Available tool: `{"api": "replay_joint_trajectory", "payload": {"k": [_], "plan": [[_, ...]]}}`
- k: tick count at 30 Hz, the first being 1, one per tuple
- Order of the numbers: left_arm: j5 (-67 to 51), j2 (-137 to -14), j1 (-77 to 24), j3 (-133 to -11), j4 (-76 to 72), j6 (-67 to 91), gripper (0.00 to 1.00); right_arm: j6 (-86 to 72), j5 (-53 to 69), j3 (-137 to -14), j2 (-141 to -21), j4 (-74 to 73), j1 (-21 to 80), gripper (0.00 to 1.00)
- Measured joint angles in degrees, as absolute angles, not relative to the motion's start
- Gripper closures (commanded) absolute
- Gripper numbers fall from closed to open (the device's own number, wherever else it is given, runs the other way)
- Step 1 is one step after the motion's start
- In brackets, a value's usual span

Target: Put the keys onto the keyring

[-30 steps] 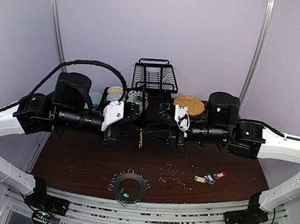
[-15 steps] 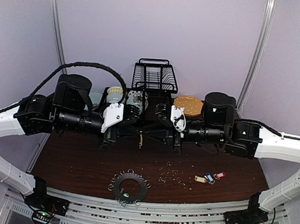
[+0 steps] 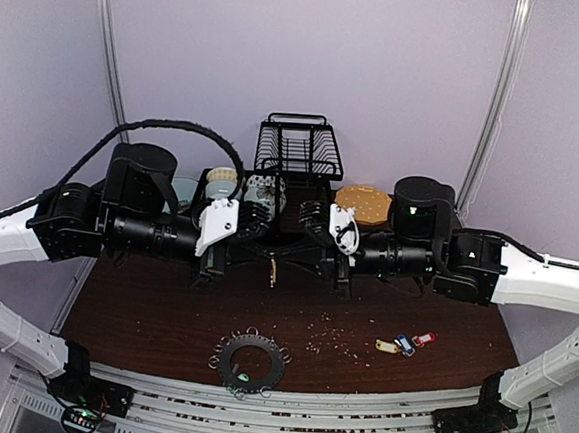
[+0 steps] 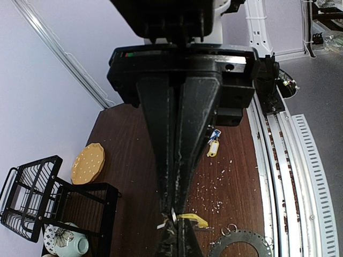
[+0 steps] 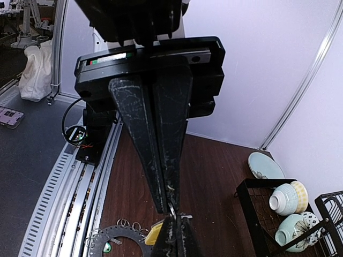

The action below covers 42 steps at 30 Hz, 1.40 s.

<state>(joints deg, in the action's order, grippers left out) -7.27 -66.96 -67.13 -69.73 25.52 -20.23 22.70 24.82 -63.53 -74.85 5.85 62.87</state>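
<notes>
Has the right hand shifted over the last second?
Yes: the right hand slid slightly left in the top view, its wrist motor nearer the orange plate, toward the left hand.

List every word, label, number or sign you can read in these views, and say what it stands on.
No text can be read.
Coloured strip on the left claw body: too blurred.
Matching strip on the right claw body: too blurred.
Key tags: too small to show any writing.
</notes>
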Motion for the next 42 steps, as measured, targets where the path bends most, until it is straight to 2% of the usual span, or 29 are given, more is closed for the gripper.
{"api": "replay_joint_trajectory", "payload": {"k": [1, 2, 3, 5, 12, 18, 21, 29, 35, 39, 42], "plan": [[-7.27, -66.96, -67.13, -69.71, 25.47, -20.23, 0.68, 22.72, 24.88, -63.53, -74.85, 5.89, 62.87, 1.0], [-7.22, -66.92, -67.13, -69.58, 25.3, -20.4, 0.6, 22.7, 24.95, -63.53, -74.85, 5.96, 62.81, 1.0], [-7.22, -66.72, -67.13, -69.19, 24.8, -20.1, 0.54, 22.55, 25.17, -63.48, -74.85, 6.31, 62.59, 1.0], [-7.01, -65.71, -67.13, -67.61, 23.44, -19.97, 0.49, 21.54, 26.79, -62.63, -74.52, 8.38, 61.78, 1.0], [-5.87, -58.04, -67.13, -59.64, 16.62, -19.73, 0.47, 8.27, 40.34, -51.18, -70.11, 29.45, 55.48, 1.0], [-5.34, -57.28, -67.13, -58.98, 12.23, -19.68, 0.47, -5.3, 53.1, -50.22, -71.29, 48.53, 55.53, 1.0], [-5.34, -57.06, -67.13, -57.67, 10.55, -19.59, 0.47, -9.74, 57.28, -50.57, -71.75, 53.28, 55.53, 1.0], [-5.78, -56.73, -67.13, -55.22, 8.93, -18.96, 0.47, -11.09, 62.43, -52.93, -71.79, 52.31, 55.99, 1.0], [-2.79, -57.3, -66.5, -53.56, 7.66, -13.96, 0.43, -6.07, 61.23, -53.65, -70.65, 43.64, 56.23, 1.0], [-1.34, -62.28, -58.87, -52.84, 10.72, -3.46, 0.24, 2.28, 54.3, -53.39, -66.85, 31.99, 55.81, 1.0], [-0.1, -66.19, -53.74, -48.97, 13.69, 4.6, 0.18, 6.57, 47.62, -51.94, -63.02, 25.98, 54.78, 1.0]]}}
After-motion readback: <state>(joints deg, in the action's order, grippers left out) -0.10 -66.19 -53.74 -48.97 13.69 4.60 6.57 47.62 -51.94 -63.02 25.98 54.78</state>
